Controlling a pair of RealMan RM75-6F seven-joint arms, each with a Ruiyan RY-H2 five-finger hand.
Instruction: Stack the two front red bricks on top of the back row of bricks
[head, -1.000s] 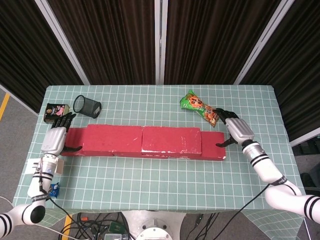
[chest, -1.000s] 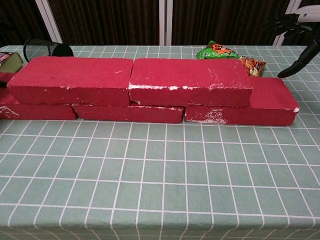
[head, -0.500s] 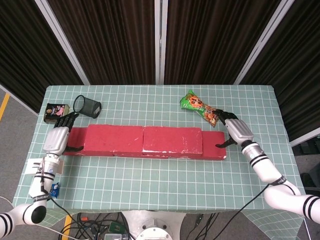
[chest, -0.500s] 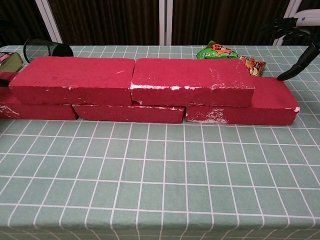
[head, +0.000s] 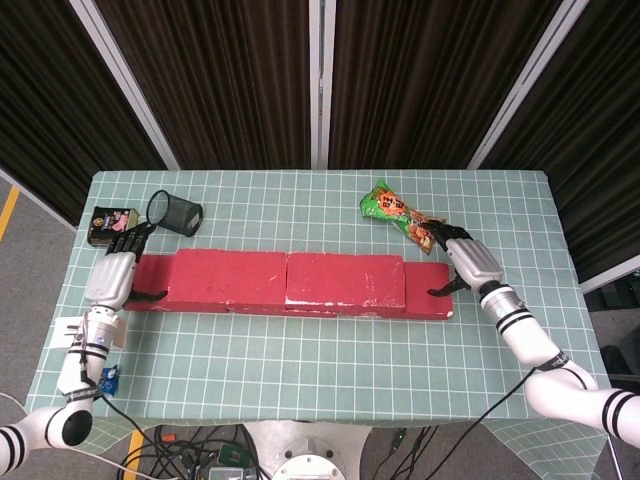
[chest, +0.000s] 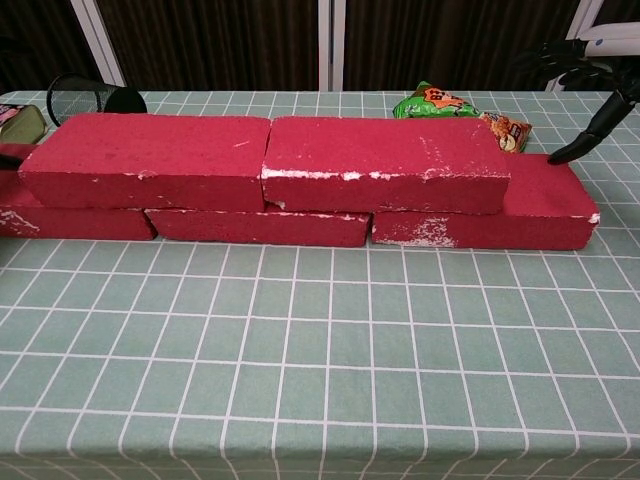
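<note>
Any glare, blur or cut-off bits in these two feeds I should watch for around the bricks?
Head view: even light, sharp, no glare; both robot hands show, left and right at the ends of the bricks. Chest view: sharp, bricks fill the frame; right robot hand clipped at the edge, left one nearly out of frame.

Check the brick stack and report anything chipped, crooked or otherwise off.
The upper right brick has white chipping along its front top edge, and the lower right brick is chipped at its front right corner. The upper left brick sits square beside it. Nothing looks crooked.
</note>
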